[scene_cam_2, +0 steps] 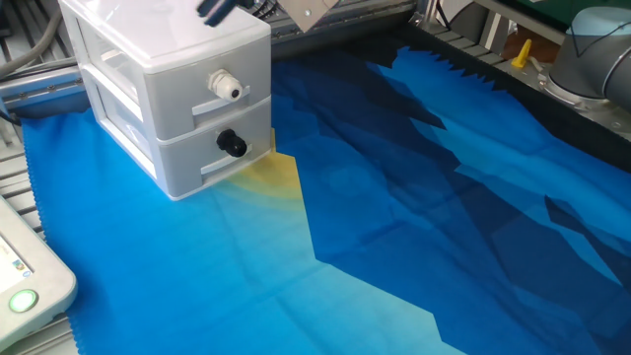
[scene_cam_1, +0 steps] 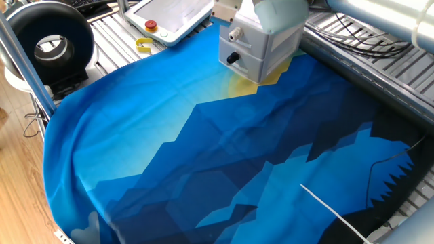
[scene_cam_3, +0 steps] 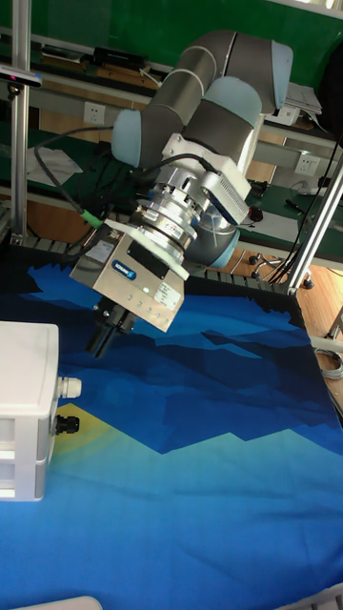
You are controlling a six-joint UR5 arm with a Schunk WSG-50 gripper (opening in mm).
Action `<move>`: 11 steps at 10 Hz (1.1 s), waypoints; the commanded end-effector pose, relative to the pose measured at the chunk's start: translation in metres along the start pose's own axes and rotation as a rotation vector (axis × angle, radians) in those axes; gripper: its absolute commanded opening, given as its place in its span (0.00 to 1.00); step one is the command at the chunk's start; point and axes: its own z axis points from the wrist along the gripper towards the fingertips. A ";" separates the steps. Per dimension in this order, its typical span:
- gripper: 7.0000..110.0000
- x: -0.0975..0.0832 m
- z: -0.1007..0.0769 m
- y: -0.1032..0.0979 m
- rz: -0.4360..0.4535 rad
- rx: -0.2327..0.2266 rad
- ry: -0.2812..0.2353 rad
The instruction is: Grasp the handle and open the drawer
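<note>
The drawer [scene_cam_2: 163,94] is a pale grey-white plastic unit standing on the blue cloth, also seen in one fixed view [scene_cam_1: 263,46] and at the left edge of the tall view [scene_cam_3: 27,419]. Its lower front bears the handle [scene_cam_2: 233,144], a small black knob [scene_cam_1: 232,59] [scene_cam_3: 65,422]; a white knob [scene_cam_2: 226,86] sits on the front above it. My gripper [scene_cam_3: 99,343] hangs tilted high in front of the unit's knobbed face, up and away from the handle, touching nothing. Its dark fingers [scene_cam_2: 214,10] look shut together with nothing between them.
A white pendant [scene_cam_1: 173,13] with a red button [scene_cam_1: 150,26] lies behind the drawer, with a yellow piece [scene_cam_1: 144,45] beside it. A black ring-shaped device [scene_cam_1: 47,41] stands at the far left. Cables [scene_cam_1: 352,27] run over the slatted table at the right.
</note>
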 end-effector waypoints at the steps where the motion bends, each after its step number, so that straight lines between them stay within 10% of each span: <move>1: 0.00 -0.027 -0.003 0.005 -0.021 -0.011 -0.098; 4: 0.00 0.034 0.001 0.028 -0.158 -0.063 0.117; 5: 0.00 0.036 0.002 0.035 -0.215 -0.076 0.118; 7: 0.00 0.018 0.002 -0.008 -0.434 0.117 0.082; 11: 0.00 0.009 0.004 -0.009 -0.467 0.117 0.035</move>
